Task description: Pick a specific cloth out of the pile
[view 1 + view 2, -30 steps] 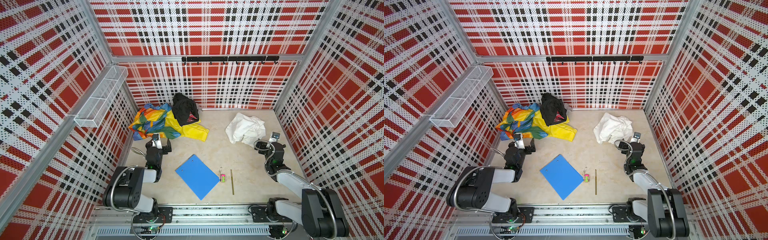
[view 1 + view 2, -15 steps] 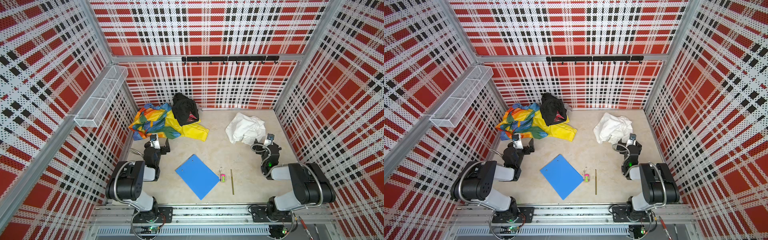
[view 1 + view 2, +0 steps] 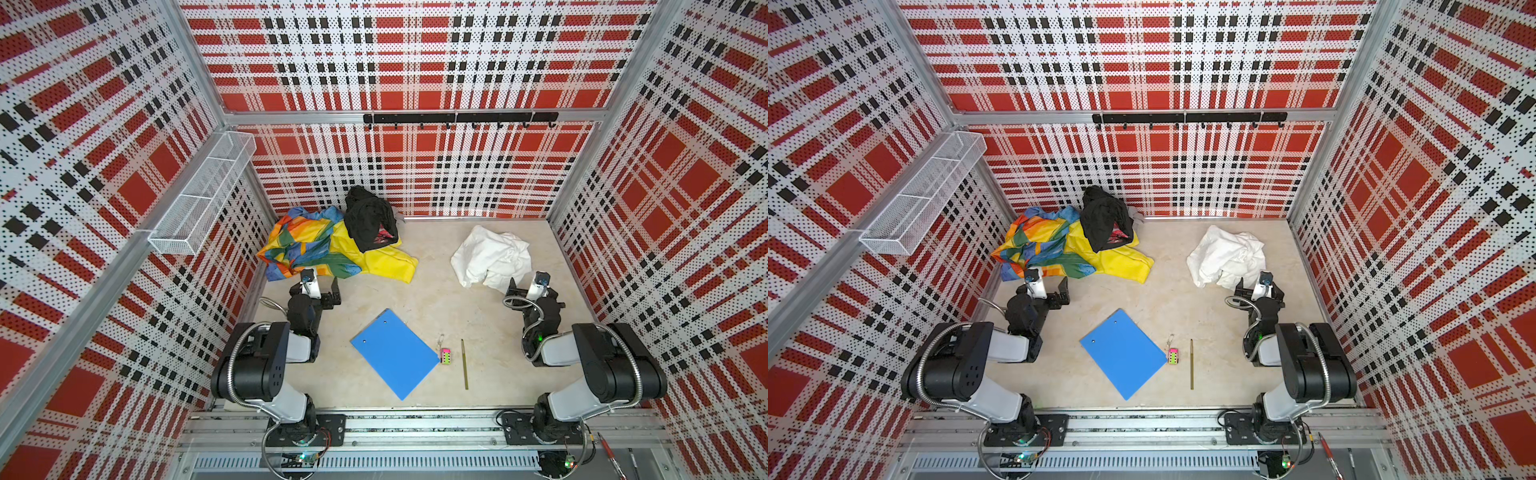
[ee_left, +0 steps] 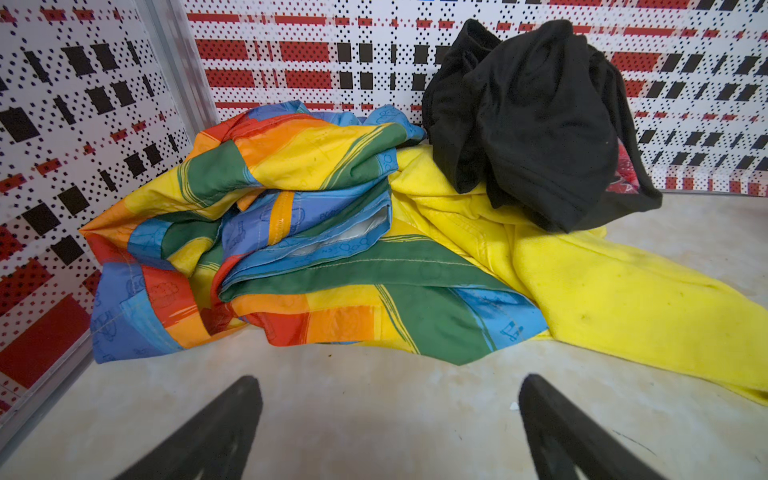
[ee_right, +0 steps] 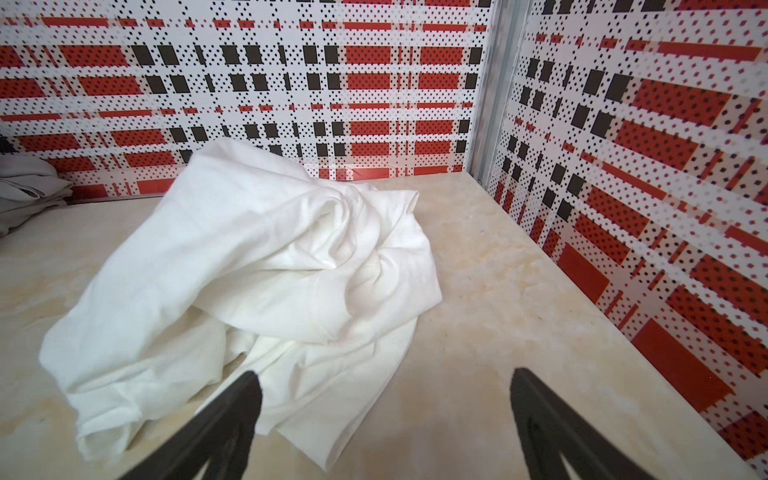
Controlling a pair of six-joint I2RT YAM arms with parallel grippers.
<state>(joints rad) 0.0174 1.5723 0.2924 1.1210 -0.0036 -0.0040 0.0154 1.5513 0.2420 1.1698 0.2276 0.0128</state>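
The cloth lies crumpled on the surface at the far right, well apart from the pile in the far left corner. The right gripper sits low, just beside the cloth's near edge. Its jaws are spread and hold nothing; contact with the cloth cannot be determined. The left gripper faces the pile, near it but apart, with its jaws spread and empty. A clipboard lies between the arms.
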